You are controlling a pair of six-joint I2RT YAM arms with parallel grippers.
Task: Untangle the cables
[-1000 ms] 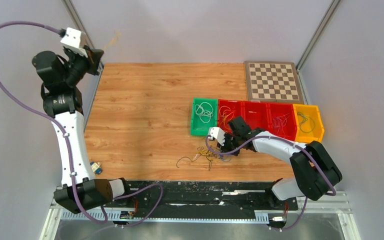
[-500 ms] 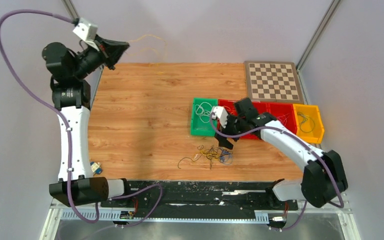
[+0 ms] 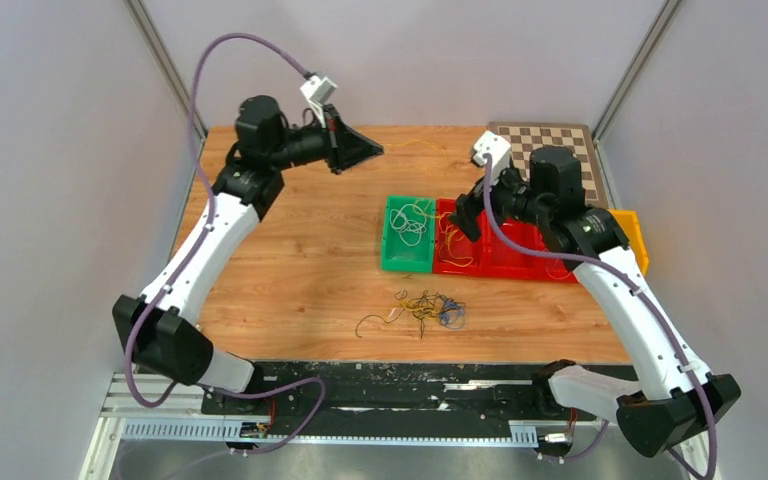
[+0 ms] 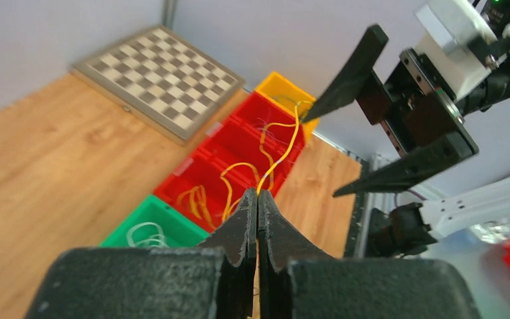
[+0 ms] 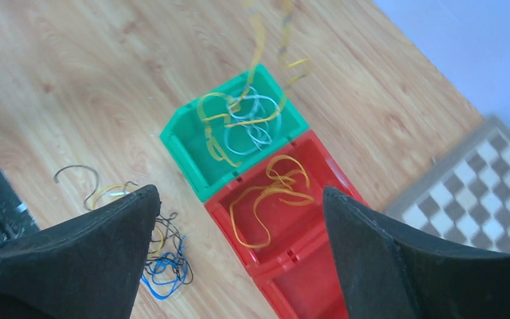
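Observation:
The cables lie as a small snarl (image 3: pixel 425 308) of yellow, dark and blue wires on the wooden table, in front of the bins; the right wrist view shows the snarl (image 5: pixel 156 262) too. My left gripper (image 3: pixel 375 150) hangs high over the back of the table, shut on one yellow cable (image 4: pixel 285 149). That cable runs from the jaw tips toward the bins and dangles over the green bin (image 5: pixel 192 156). My right gripper (image 5: pixel 239 191) is open and empty, raised above the green and first red bins, well clear of the snarl.
A row of bins stands right of centre: a green one (image 3: pixel 384 238) holding a white loop, red ones (image 3: pixel 520 268) with orange-yellow wire in the first, and a yellow one (image 3: pixel 638 240). A chessboard (image 3: pixel 560 135) lies at the back right, partly behind my right arm.
My left arm swung from the far left corner toward the centre, carrying the yellow cable. My right gripper opened, left the snarl and rose over the bins.

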